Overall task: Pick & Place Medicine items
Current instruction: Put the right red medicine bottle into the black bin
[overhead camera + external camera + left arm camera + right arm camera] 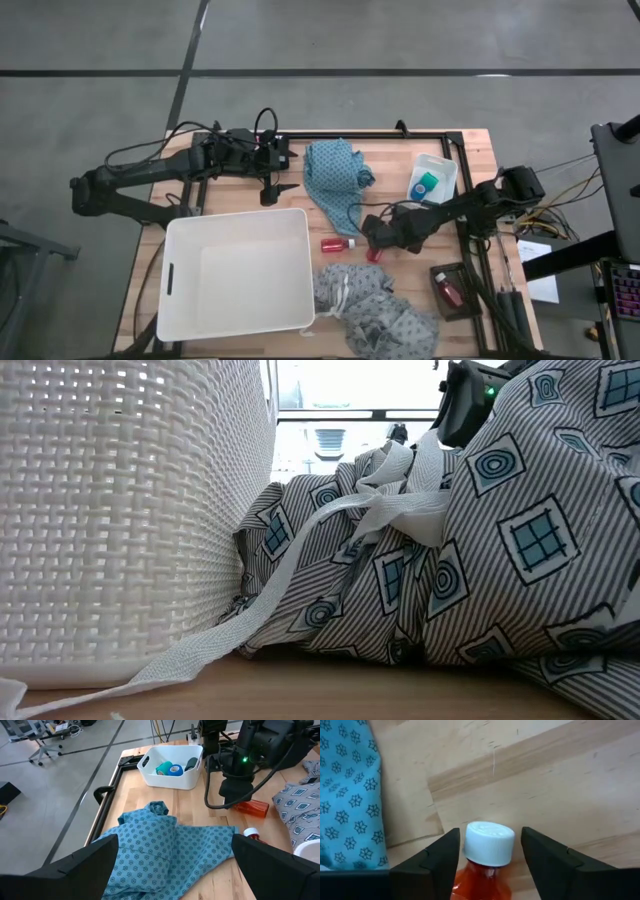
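Observation:
A red bottle with a white cap (489,844) lies on its side on the wood. My right gripper (490,840) comes down over it, open, with one finger on either side of the cap and a narrow gap on each side. From the left wrist view its red body (254,808) sticks out beside that gripper. A second red bottle (337,243) lies just to its left, and a third (450,292) rests in a dark tray. A teal roll (163,768) and a blue piece (176,770) sit in a small white bin (445,170). My left gripper (275,188) waits open at the far left, above the table.
A large white basket (180,300) fills the near left, and its woven wall (120,510) blocks the low view. A teal patterned cloth (335,180) lies at the far middle. A grey patterned cloth (385,312) with white ties lies bunched at the near edge. Black rails frame the table.

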`<state>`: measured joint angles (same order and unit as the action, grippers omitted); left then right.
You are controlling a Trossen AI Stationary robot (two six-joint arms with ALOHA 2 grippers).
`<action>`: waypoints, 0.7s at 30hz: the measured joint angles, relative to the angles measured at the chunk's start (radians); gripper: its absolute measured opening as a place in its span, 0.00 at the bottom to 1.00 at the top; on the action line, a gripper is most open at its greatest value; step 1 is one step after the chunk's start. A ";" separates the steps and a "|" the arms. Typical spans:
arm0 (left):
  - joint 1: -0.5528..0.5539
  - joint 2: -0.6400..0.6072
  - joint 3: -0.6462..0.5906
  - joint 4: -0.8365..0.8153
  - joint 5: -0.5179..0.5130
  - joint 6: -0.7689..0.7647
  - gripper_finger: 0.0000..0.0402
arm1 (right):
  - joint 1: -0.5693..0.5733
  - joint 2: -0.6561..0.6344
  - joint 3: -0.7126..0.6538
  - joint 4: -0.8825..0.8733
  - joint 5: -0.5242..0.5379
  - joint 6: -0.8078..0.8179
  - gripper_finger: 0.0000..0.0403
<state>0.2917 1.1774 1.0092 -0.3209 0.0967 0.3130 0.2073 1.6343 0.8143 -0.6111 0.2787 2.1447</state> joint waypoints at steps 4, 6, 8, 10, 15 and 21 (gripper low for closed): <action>0.000 0.000 0.000 0.000 0.000 0.000 0.98 | 0.000 -0.004 -0.002 -0.007 -0.003 -0.006 0.44; 0.000 0.000 0.000 0.000 0.000 0.000 0.98 | 0.000 -0.004 -0.002 -0.010 -0.003 -0.006 0.41; 0.000 0.000 0.000 0.000 0.000 0.000 0.98 | 0.000 -0.003 -0.002 -0.011 -0.003 -0.008 0.37; 0.000 0.000 0.000 0.000 0.000 0.000 0.98 | 0.000 -0.003 -0.002 -0.012 -0.002 -0.010 0.34; 0.000 0.000 0.000 0.000 0.000 0.000 0.98 | 0.000 -0.003 -0.002 -0.008 0.007 -0.029 0.33; 0.000 0.000 0.000 0.000 0.000 0.000 0.98 | 0.004 -0.024 -0.003 -0.017 0.040 -0.074 0.34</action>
<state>0.2916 1.1774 1.0092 -0.3207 0.0967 0.3134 0.2111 1.6106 0.8111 -0.6279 0.3182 2.0705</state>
